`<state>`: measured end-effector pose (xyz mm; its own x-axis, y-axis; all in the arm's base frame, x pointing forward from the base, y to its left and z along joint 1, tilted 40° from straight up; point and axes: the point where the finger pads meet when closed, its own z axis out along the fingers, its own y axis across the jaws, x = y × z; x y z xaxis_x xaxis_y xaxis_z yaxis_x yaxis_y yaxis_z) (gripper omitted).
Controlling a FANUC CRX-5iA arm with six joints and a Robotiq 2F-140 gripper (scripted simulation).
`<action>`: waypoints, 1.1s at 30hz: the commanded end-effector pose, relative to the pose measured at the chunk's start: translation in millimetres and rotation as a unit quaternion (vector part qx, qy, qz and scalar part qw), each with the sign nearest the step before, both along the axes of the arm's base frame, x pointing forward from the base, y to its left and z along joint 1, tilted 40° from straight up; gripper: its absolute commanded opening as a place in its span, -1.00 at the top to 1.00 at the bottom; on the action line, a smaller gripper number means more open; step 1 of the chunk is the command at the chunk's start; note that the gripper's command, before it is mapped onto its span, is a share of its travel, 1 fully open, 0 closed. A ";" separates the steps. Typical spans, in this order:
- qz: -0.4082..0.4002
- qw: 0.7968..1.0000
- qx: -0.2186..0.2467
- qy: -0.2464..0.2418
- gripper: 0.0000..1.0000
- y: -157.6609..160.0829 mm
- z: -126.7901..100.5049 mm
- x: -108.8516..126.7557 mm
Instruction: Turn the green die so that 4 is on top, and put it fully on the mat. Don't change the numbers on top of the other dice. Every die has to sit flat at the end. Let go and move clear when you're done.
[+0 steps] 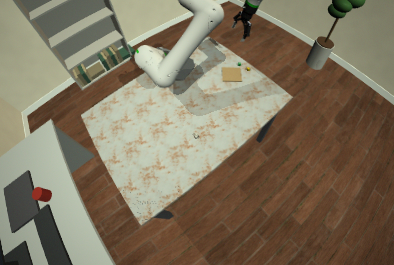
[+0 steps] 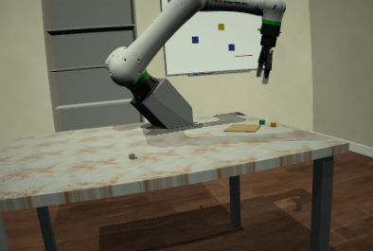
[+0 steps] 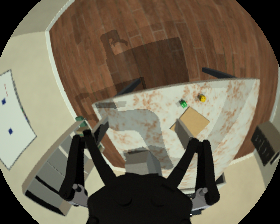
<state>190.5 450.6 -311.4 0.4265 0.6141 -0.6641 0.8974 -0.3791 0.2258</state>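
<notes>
We list one white six-joint arm (image 2: 156,32) with green bands, mounted on a grey slanted pedestal (image 2: 182,113) at the back of the marbled tabletop (image 1: 150,169). Its pincer (image 1: 245,31) hangs high in the air, fingers spread fully wide and holding nothing; in the top view it sits at about 12 o'clock from the mat, beyond the tabletop's far edge. In the wrist view we count both dark fingers splayed to either side of the housing. Item two: a tan square mat (image 1: 232,74), lying flat on the tabletop. Item three: the green die (image 1: 239,63), resting on the tabletop just off the mat, at roughly 1 o'clock from the mat's centre in the top view; its top number is too small for us to read. Item four: a yellow die (image 1: 247,68), near the green die, at about 2 o'clock from the mat. Item five: a small grey die (image 1: 196,135), alone toward the tabletop's middle, well apart from the others. Surroundings we note: a bookshelf (image 2: 47,65), a whiteboard (image 2: 208,61), a potted plant (image 1: 320,54).
</notes>
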 end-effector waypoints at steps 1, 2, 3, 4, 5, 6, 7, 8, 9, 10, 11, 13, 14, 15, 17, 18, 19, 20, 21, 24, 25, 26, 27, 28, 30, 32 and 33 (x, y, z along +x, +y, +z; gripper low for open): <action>0.000 1.000 0.000 0.000 -1.00 0.3 0.1 0.0; 0.000 1.000 0.000 0.000 -1.00 0.3 0.1 0.0; 0.000 1.000 0.000 0.000 -1.00 0.3 0.1 0.0; 0.000 1.000 0.000 0.000 -1.00 0.3 0.1 0.0; 0.000 1.000 0.000 0.000 -1.00 0.3 0.1 0.0; 0.000 1.000 0.000 0.000 -1.00 0.3 0.1 0.0; 0.000 1.000 0.000 0.000 -1.00 0.3 0.1 0.0; 0.000 1.000 0.000 0.000 -1.00 0.3 0.1 0.0; 0.000 1.000 0.000 0.000 -1.00 0.3 0.1 0.0; 0.000 1.000 0.000 0.000 -1.00 0.3 0.1 0.0; 0.000 1.000 0.000 0.000 -1.00 0.3 0.1 0.0; 0.000 1.000 0.000 0.000 -1.00 0.3 0.1 0.0; 0.000 1.000 0.000 0.000 -1.00 0.3 0.1 0.0; 0.000 1.000 0.000 0.000 -1.00 0.3 0.1 0.0; 0.000 1.000 0.000 0.000 -1.00 0.3 0.1 0.0; 0.000 1.000 0.000 0.000 -1.00 0.3 0.2 0.1; 0.000 1.000 0.001 0.000 -1.00 0.2 0.8 0.9; 0.001 1.000 0.001 0.000 -1.00 0.0 2.5 2.9; 0.001 1.000 0.003 0.000 -1.00 -0.3 5.5 6.7; 0.006 1.000 0.012 0.002 -1.00 -3.9 25.7 31.3; 0.009 1.000 0.016 0.003 -1.00 -6.6 36.8 44.6; 0.012 1.000 0.022 0.003 -1.00 -10.7 50.1 60.5; 0.017 0.999 0.028 0.004 -1.00 -16.5 65.6 78.8; 0.017 0.999 0.028 0.004 -1.00 -16.5 65.6 78.8; 0.021 0.999 0.034 0.004 -1.00 -24.3 83.3 99.2; 0.027 0.999 0.041 0.005 -1.00 -34.8 103.1 121.4; 0.027 0.999 0.041 0.005 -1.00 -34.8 103.1 121.4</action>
<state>292.7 422.3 -226.0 0.3925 0.6707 -0.6294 0.9152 -0.3530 0.1946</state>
